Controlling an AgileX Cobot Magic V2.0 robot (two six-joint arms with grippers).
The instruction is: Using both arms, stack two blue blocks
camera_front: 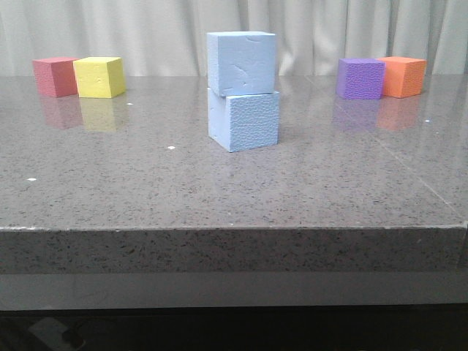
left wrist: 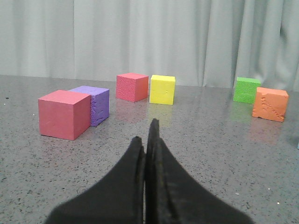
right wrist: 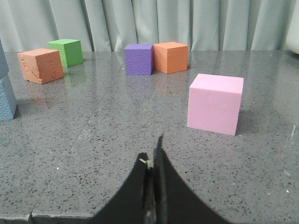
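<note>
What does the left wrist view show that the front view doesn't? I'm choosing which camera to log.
Only the left wrist view shows the closed left gripper, a green cube, a textured orange cube, and a large red cube beside a purple cube. Only the front view shows the two blue blocks, one stacked on the other, slightly askew. Both show the grey table, the curtain, and the red cube beside the yellow cube.

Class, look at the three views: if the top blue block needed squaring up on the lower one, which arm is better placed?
Right, probably: of the wrist views, only the right one clearly shows the blue blocks. Both the right gripper and left gripper are shut and empty.
</note>
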